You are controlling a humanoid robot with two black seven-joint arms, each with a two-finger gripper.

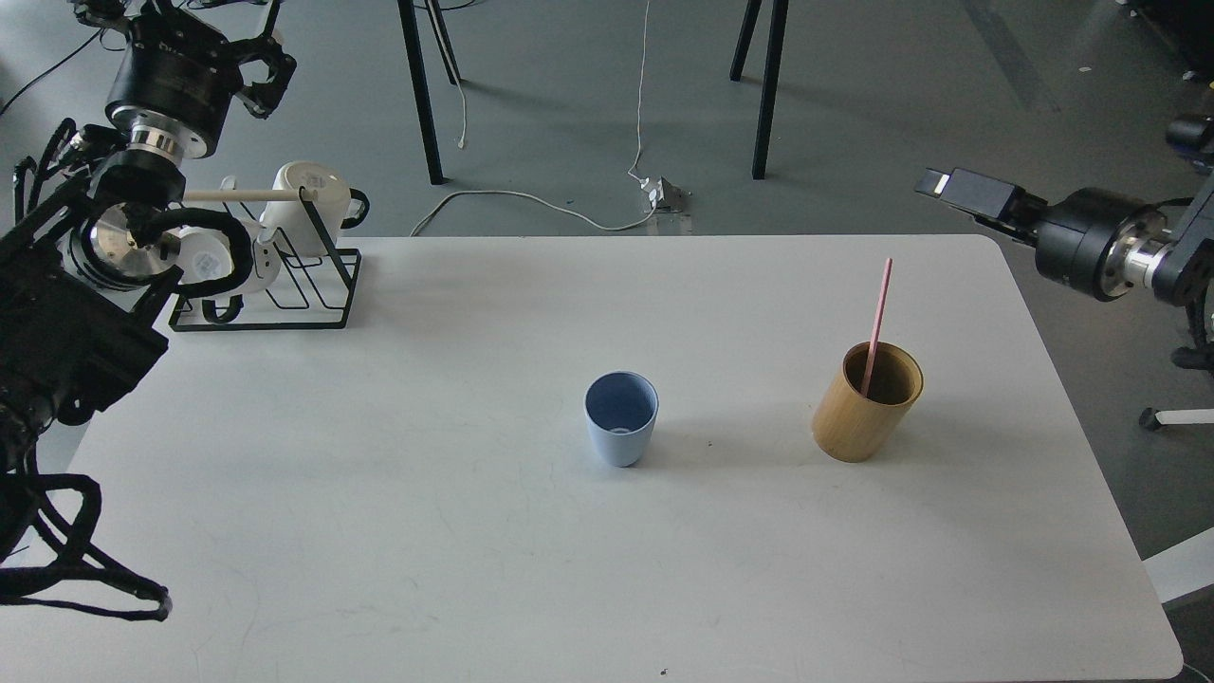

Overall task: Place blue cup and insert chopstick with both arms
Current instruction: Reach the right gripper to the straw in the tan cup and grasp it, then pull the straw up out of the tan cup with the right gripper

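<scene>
A small pale-blue handleless plastic cup (621, 417) is seen standing upright near the middle of the white rectangular bench (379, 531), its darker blue inside open to the view. To its right, well apart from it, a taller tan bamboo cylinder (863, 403) is set upright on the bench. A long, thin pink chopstick (879, 313) is held inside that cylinder, leaning against its inner wall, with its upper part rising above the rim.

At the far left corner of the bench a black wire rack (285, 285) is placed, with a pale wooden rod (242, 194) across its top and white mugs (308, 194) hung on it.

The left end effector (261, 71) is raised above and behind the rack, clear of the bench; its fingers are spread apart and nothing is gripped. The right end effector (948, 185) is held in the air beyond the bench's far right corner, pointing left, touching nothing. It is seen from the side as one dark block, so it cannot be told whether it is released or clenched.
</scene>
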